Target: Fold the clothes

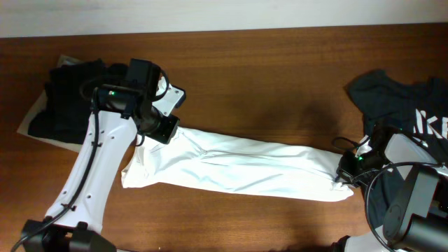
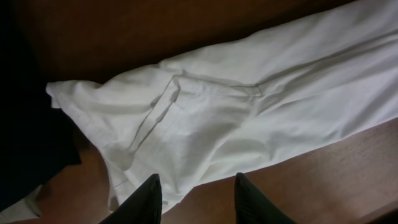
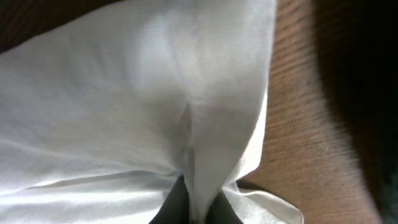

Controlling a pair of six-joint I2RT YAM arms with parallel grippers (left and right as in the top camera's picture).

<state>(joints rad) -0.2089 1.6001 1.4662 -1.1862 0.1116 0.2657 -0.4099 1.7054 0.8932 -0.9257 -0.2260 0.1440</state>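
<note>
Pinching right end of white T-shirt (image 1: 238, 164), right pincer (image 3: 194, 202) clamped on fold near right edge of surface (image 1: 280, 70). Left pincer (image 2: 199, 199) wide, empty, over shirt's left end. Shirt stretched long across surface middle. Black shirts (image 1: 70, 105) at far left corner.

Long shirt (image 1: 238, 164) on table (image 1: 280, 70); pile (image 1: 70, 98) left, second shirt (image 1: 392, 94) right.
</note>
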